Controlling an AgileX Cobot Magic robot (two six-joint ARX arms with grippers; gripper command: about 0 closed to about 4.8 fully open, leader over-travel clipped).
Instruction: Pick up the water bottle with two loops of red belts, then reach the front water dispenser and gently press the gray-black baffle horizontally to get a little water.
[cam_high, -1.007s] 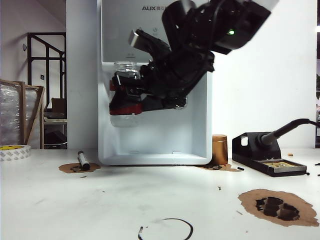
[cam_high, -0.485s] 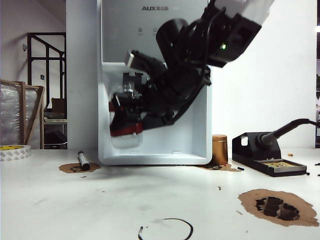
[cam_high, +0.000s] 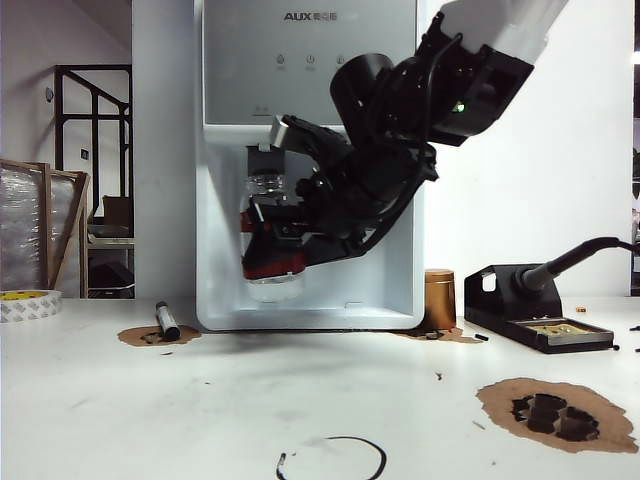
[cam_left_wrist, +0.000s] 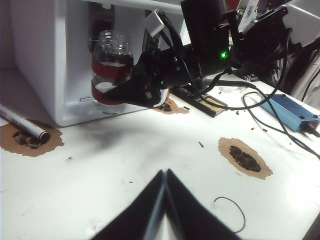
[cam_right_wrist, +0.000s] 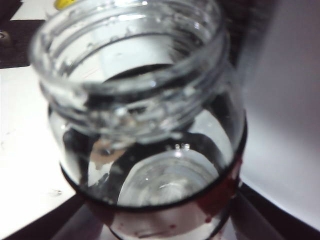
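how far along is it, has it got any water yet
Pickup looks done: the right tool is shut on the bottle, lifted off the table inside the dispenser bay. In hand: bringing the bottle down under the taps; whether it touches the baffle cannot be told. The right wrist view shows no clear water level. Left: the gentle press. The left tool is shut, well above the table.

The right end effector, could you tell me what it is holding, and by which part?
The right end effector holds the water bottle by its red-banded body, neck up, inside the water dispenser bay.
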